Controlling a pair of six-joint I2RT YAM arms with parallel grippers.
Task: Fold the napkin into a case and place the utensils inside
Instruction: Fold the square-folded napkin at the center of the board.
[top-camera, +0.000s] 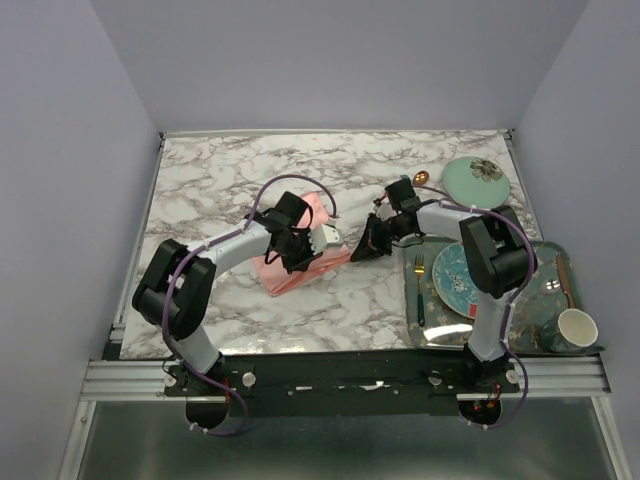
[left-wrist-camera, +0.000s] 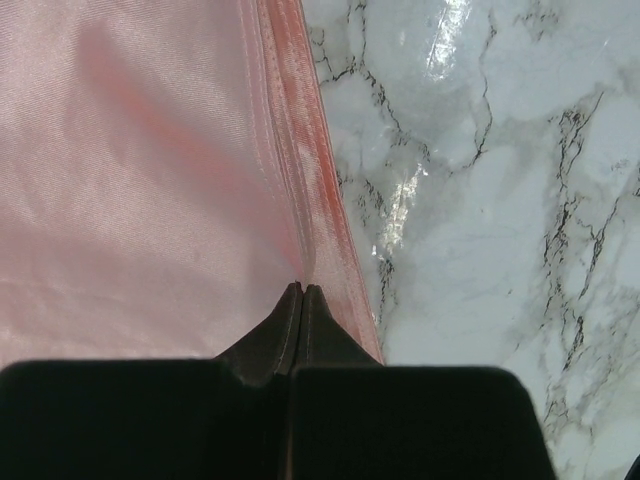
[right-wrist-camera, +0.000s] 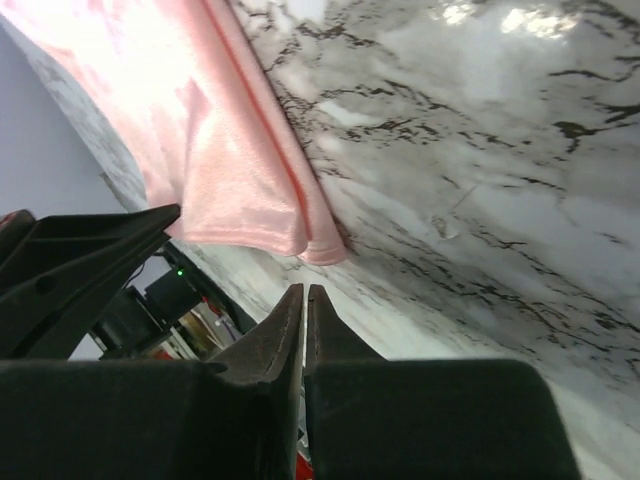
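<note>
Pink satin napkin (top-camera: 283, 276) lies slantwise. The left gripper (left-wrist-camera: 302, 291) sits closed on its hemmed edge (pinching? can't tell), while the right gripper (right-wrist-camera: 304, 290) is just off its corner, jaws nearly together, empty.

Shiny salmon-pink satin napkin (top-camera: 283, 276): middle hidden under my left arm (top-camera: 235, 245), edges cut off in both wrist views. Slim copper-gold spoon (top-camera: 421, 178): handle hidden behind my right arm (top-camera: 440, 215).
</note>
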